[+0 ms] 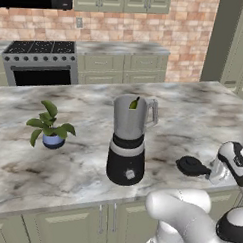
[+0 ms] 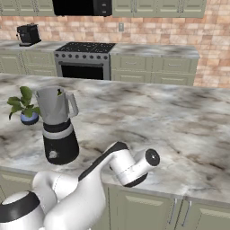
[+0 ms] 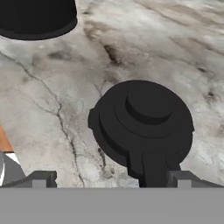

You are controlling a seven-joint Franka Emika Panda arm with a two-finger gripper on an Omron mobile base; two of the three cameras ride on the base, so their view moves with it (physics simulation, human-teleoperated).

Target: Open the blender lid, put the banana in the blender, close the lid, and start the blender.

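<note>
Left base view: we list the blender point(image 1: 127, 144) upright on the marble counter point(image 1: 66, 161), jar uncapped, with the banana point(image 1: 134, 103) poking up inside the jar's mouth. The lid point(image 1: 192, 166) lies flat on the counter to the blender's right, well apart from it. A plant point(image 1: 50, 125) stands to the blender's left.

Right base view: we note the blender point(image 2: 58, 128) by the plant point(image 2: 24, 107); the arm's wrist hides the lid.

Hand view: we see the claw point(image 3: 111, 179) released, tips spread wide, with the lid point(image 3: 142, 124) directly ahead between them, its tab towards the claw. Whether the tips touch it, we cannot tell.
</note>
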